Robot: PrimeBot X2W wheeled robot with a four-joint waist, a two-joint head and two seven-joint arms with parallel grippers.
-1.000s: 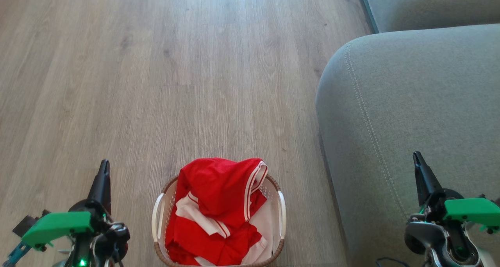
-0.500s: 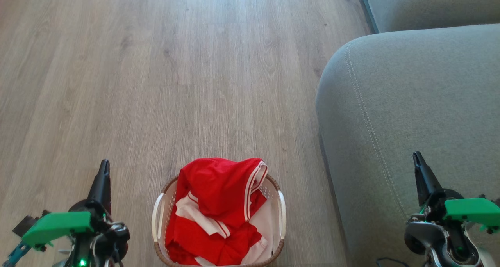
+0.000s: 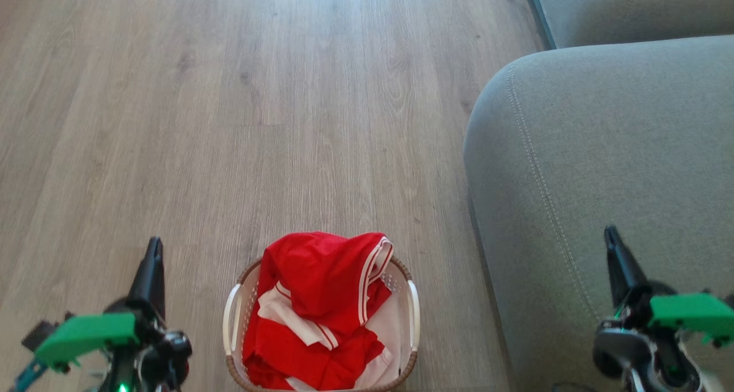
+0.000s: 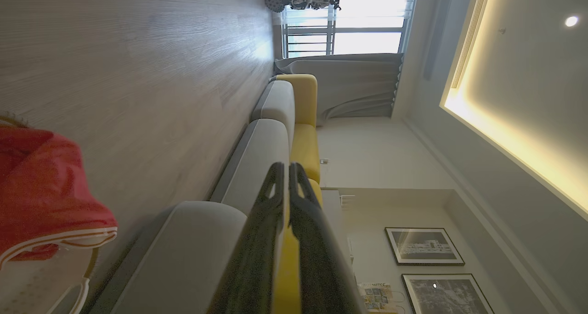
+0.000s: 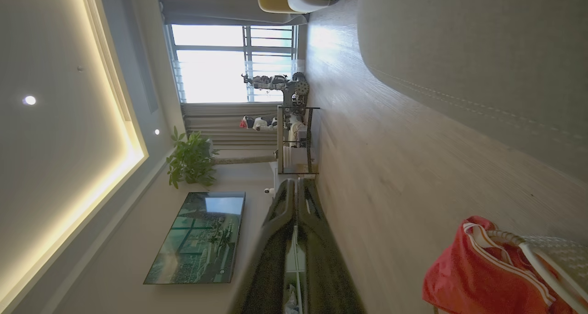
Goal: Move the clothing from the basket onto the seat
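Left claw (image 3: 152,254): both long dark fingers pressed together, nothing between them. It hangs over the wooden floor (image 3: 229,122), left of the basket (image 3: 414,317). Right claw (image 3: 612,249): likewise closed and empty, above the seat (image 3: 602,151) near its left edge. Both wrist views agree: each pair of fingers meets at the tips.

Change over the last second: both claws sit a touch lower in the head view than before, and their green wrist covers (image 3: 86,334) look slightly smeared. The arms have begun to move. Floor boards, basket and seat keep their places in the picture, so the camera is steady. Judgement: the rest pose is ending and the approach to a first pick is starting. No part of the task is done yet.

Container: the basket stands on the floor near the seat's left side, with a strip of bare floor between them. Contents: the clothing (image 3: 321,300), red shiny fabric with white panels and striped trim, crumpled and heaped above the brown braided rim. A striped hem lies over the far rim on the seat side. All of the clothing is in the basket, none on the seat.

Next move calls for a claw to open before it descends on the heap.
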